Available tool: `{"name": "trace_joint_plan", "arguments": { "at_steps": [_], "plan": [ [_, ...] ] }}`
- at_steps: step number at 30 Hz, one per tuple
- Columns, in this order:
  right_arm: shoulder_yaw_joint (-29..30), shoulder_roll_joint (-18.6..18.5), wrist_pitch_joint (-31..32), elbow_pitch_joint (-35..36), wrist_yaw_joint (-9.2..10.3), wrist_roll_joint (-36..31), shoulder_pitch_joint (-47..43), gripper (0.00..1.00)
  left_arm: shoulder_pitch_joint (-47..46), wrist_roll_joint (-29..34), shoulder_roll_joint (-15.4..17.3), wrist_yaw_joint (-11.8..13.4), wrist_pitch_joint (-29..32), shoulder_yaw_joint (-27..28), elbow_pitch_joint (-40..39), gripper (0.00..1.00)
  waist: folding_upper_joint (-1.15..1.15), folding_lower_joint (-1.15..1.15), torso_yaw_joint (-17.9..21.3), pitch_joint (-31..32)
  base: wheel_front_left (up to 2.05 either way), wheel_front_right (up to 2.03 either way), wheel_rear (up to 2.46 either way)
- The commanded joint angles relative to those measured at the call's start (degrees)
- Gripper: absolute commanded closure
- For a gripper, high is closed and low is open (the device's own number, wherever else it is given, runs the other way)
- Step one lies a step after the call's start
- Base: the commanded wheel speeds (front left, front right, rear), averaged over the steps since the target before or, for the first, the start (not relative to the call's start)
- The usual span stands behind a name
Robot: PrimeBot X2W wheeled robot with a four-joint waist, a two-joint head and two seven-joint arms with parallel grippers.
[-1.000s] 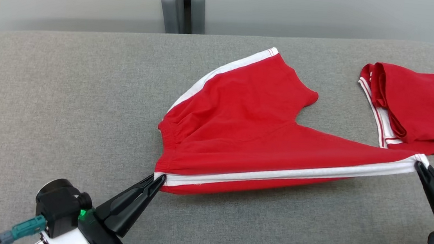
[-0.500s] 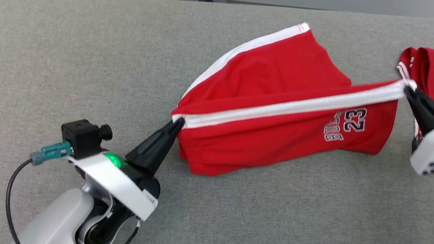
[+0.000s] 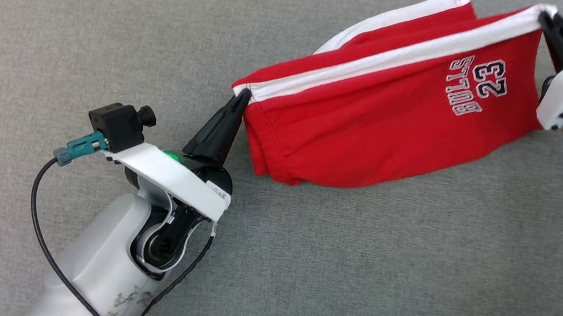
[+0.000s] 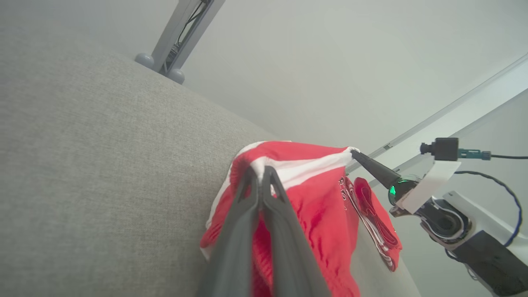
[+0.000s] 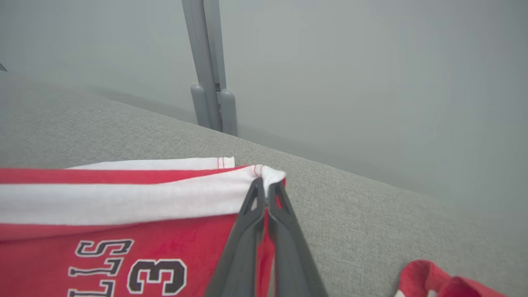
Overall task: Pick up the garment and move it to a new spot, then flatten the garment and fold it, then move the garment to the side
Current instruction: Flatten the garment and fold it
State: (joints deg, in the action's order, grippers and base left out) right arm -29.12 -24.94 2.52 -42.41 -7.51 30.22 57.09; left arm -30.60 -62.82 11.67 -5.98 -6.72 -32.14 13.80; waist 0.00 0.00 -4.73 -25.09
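The garment (image 3: 380, 131) is a pair of red shorts with white side stripes and a "BULLS 23" print. It hangs doubled from one white stripe stretched tight between my two grippers above the grey padded surface (image 3: 119, 27). My left gripper (image 3: 243, 96) is shut on the waistband end of that stripe. My right gripper (image 3: 543, 15) is shut on the hem end, at the top right of the head view. The left wrist view looks along the shut left gripper (image 4: 262, 171) onto the garment (image 4: 321, 206), with the right gripper (image 4: 354, 153) pinching the far corner. The right wrist view shows the right gripper (image 5: 266, 185) on the white hem of the garment (image 5: 123, 231).
A second red garment (image 5: 433, 282) lies on the surface just beyond the right gripper, and it also appears as the second red garment (image 4: 377, 222) in the left wrist view. A grey post (image 5: 210, 82) stands behind the surface's far edge. Bare grey padding spreads left and toward me.
Both grippers have carried the striped edge down and away, so the shorts now hang doubled with the print showing. The head view has tilted down over the surface.
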Motion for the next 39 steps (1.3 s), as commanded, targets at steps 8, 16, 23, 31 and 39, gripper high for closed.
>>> {"name": "trace_joint_plan", "arguments": {
  "at_steps": [8, 16, 23, 31, 39],
  "plan": [
    [-5.9, 1.3, -6.1, -8.5, 0.03, 0.0, 8.9, 1.00, -3.8, 1.3, -2.2, 0.3, -2.2, 0.0, 3.2, 1.00, 0.00, 0.00, -2.9, -4.0, 0.00, 0.00, 0.00],
    [-9.2, 3.5, -9.4, -16.1, 0.03, 1.1, 13.4, 0.40, -6.6, 4.2, -3.5, 2.1, -4.4, -0.4, 7.2, 0.98, 0.00, 0.00, -3.5, -5.1, 0.00, 0.00, 0.00],
    [-11.3, 4.6, -14.9, -18.8, 0.03, 2.8, 12.3, 0.00, -6.8, 7.3, -2.8, 3.8, -5.8, -1.3, 9.3, 0.00, 0.00, 0.00, -2.6, -2.8, 0.00, 0.00, 0.00],
    [-7.7, 3.6, -17.8, -10.6, 0.02, 4.6, 3.6, 0.00, -0.3, 16.7, -0.4, 10.6, -8.4, 0.3, 5.5, 0.00, 0.00, 0.00, -0.9, 2.7, 0.00, 0.00, 0.00],
    [3.5, 4.4, -17.8, -0.3, 0.02, 2.1, -11.6, 0.00, 11.8, 30.7, -1.0, 15.6, -8.5, 6.1, -5.7, 0.00, 0.00, 0.00, -1.3, 7.5, 0.00, 0.00, 0.00]
  ]
}}
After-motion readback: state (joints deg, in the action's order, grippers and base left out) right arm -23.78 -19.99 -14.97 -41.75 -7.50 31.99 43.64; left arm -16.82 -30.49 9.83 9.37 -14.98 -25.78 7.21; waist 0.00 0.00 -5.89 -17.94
